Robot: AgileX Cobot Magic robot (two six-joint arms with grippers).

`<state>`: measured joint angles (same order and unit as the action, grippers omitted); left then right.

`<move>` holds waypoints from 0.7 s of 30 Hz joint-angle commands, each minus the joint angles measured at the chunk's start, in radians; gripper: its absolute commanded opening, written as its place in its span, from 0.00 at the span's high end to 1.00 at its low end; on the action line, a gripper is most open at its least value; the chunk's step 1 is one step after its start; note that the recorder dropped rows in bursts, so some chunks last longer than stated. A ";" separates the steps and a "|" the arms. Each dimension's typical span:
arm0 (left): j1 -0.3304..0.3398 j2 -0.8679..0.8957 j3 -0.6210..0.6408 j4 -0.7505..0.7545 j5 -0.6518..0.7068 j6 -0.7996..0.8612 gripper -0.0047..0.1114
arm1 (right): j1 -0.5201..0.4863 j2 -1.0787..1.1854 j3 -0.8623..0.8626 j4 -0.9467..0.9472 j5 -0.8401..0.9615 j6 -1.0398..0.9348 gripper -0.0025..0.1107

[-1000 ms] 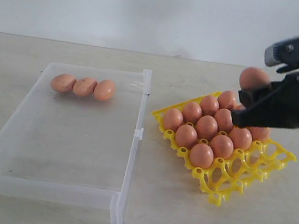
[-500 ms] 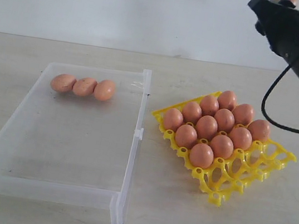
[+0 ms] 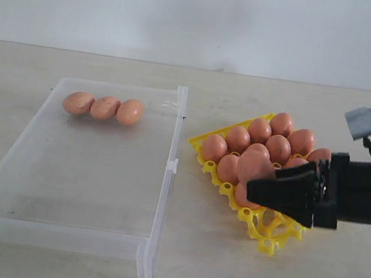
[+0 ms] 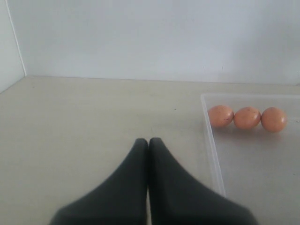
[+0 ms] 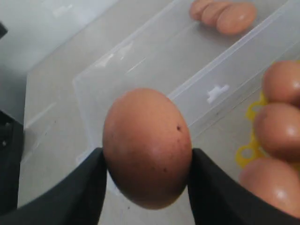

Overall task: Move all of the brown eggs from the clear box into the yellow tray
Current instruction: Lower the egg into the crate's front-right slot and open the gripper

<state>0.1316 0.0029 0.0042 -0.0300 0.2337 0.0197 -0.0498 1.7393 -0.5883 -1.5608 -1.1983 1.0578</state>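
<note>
A pale beige table [image 3: 221,277] runs back to a plain white wall [image 3: 190,14]. The clear box [image 3: 88,180] is the largest thing on it. It lies on the left with its long side running away from the camera. Its only contents are 3 brown eggs [image 3: 105,107], touching in a row near the far wall.

To its right, near but apart, the yellow tray [image 3: 268,241] sits at an angle. Further eggs [image 3: 280,147] are packed side by side in its far cups. At least 8 are in sight, and others may be hidden behind the arm. The cups at the near corner stand open.

The right arm [image 3: 366,194] stretches low from the right across the tray's near side. The right fingers [image 5: 89,187] are clamped on 1 brown egg [image 5: 146,145], 1 pad on each side of the shell, spread to the egg's width. In the exterior view this egg is over the tray's near-left part, in front of the eggs in the cups. It is held up clear of the cups.

The left fingers [image 4: 136,187] are pressed together and hold nothing. They are over bare table just outside the clear box's wall, with the 3 eggs ahead of them.
</note>
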 commanded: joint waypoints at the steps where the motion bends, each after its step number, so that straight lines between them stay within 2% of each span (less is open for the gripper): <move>1: -0.003 -0.003 -0.004 -0.005 -0.001 0.001 1.00 | -0.010 -0.024 0.079 0.141 0.074 -0.152 0.98; 6: -0.003 -0.003 -0.004 -0.005 -0.001 0.001 1.00 | -0.010 -0.024 0.079 0.114 0.253 -0.149 0.98; 12: -0.003 -0.003 -0.004 -0.005 -0.001 0.001 1.00 | -0.010 -0.022 0.079 0.076 0.357 -0.119 0.98; 21: -0.003 -0.003 -0.004 -0.005 -0.001 0.001 1.00 | -0.010 -0.022 0.077 0.087 0.352 -0.141 0.98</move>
<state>0.1316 0.0029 0.0042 -0.0300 0.2337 0.0197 -0.0504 1.7239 -0.5106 -1.4805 -0.8427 0.9344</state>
